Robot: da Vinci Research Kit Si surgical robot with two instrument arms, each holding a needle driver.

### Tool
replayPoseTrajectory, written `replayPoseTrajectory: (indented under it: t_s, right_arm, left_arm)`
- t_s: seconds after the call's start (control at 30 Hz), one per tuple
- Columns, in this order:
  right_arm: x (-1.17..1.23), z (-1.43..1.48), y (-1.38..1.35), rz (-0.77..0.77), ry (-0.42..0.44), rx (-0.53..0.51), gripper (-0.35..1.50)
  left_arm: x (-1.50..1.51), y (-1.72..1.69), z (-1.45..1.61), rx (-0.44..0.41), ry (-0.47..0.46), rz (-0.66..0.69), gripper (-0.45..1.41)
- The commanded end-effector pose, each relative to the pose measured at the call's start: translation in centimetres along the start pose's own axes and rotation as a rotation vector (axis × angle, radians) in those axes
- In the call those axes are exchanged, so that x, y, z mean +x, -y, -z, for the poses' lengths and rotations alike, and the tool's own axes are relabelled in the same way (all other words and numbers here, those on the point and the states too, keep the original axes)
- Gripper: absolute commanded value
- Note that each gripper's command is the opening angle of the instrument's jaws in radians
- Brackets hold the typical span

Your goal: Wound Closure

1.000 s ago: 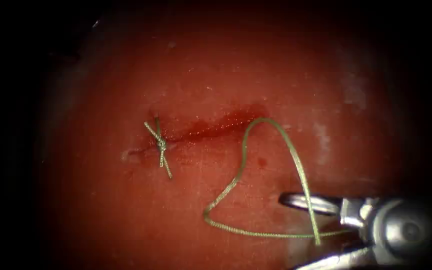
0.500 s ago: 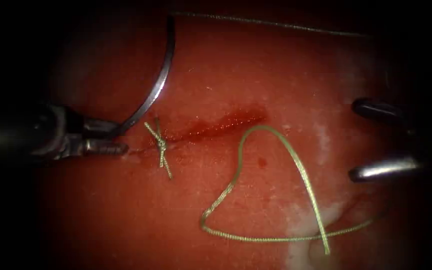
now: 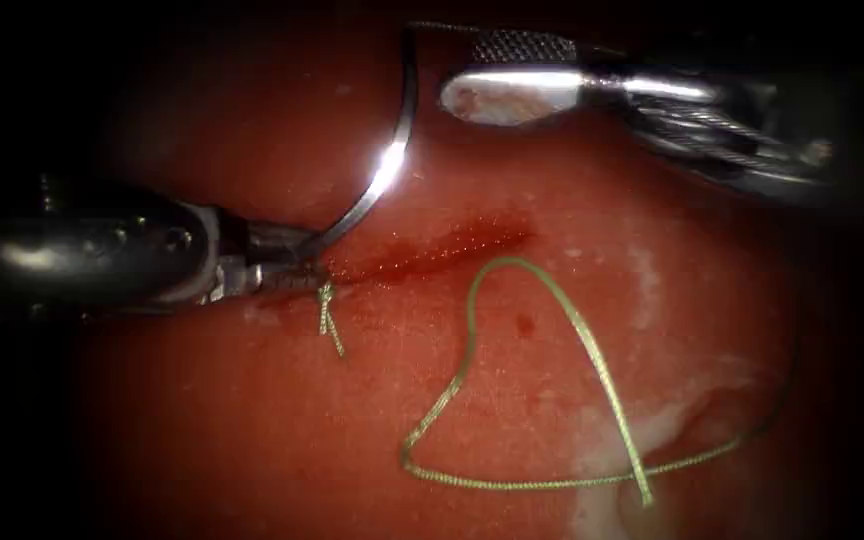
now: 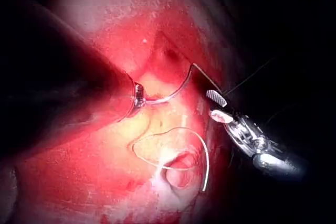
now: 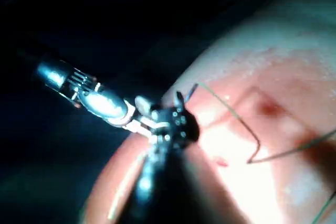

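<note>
**Needle held by left tool at left end of cut; right tool open and empty**

Nearest the endoscope: a loose length of green thread [image 3: 512,400] lying in a heart-shaped loop on the tissue [image 3: 252,430], below the cut and toward its right end, crossing itself near a pale patch. Held by neither tool.

Mid-field: cut [image 3: 432,252] running slantwise, wet with red fluid [image 3: 472,240]. A tied knot [image 3: 326,295] with short tails at the cut's left end. Left tool [image 3: 297,268] entering from the left, jaws closed on the needle [image 3: 384,170] close to one end of its curve, tips lying just beside the knot. From the grip, needle arching upward and rightward above the tissue; not seen entering the tissue. Same grip visible in the left wrist view [image 4: 140,98], needle [image 4: 176,87] curving away from the jaws.

Farthest: right tool [image 3: 502,75] above the cut, jaws parted, one inner face turned to the endoscope, nothing between them. Upper end of the needle just beside its tips; touching or apart cannot be told.
</note>
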Motion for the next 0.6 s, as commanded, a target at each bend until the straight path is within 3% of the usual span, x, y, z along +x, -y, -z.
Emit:
replayPoseTrajectory:
  t_s: [0.03, 0.2, 0.3, 0.6]
  right_arm:
    - [-0.14, -0.16, -0.03, -0.004, 0.016, -0.016, 1.01]
    - [-0.30, -0.41, -0.23, -0.093, 0.006, -0.038, 1.13]
    - [-0.31, -0.45, -0.30, -0.128, -0.003, -0.051, 1.14]
    - [-0.45, -0.48, -0.44, -0.166, 0.027, -0.086, 1.21]
  left_arm:
    - [0.01, -0.03, -0.05, 0.015, 0.009, -0.028, -0.12]
    - [0.02, -0.07, -0.02, 0.032, 0.020, -0.091, -0.13]
    - [0.03, -0.12, 0.00, 0.033, 0.022, -0.130, -0.35]
    - [0.03, -0.11, 0.05, 0.038, 0.024, -0.145, -0.35]
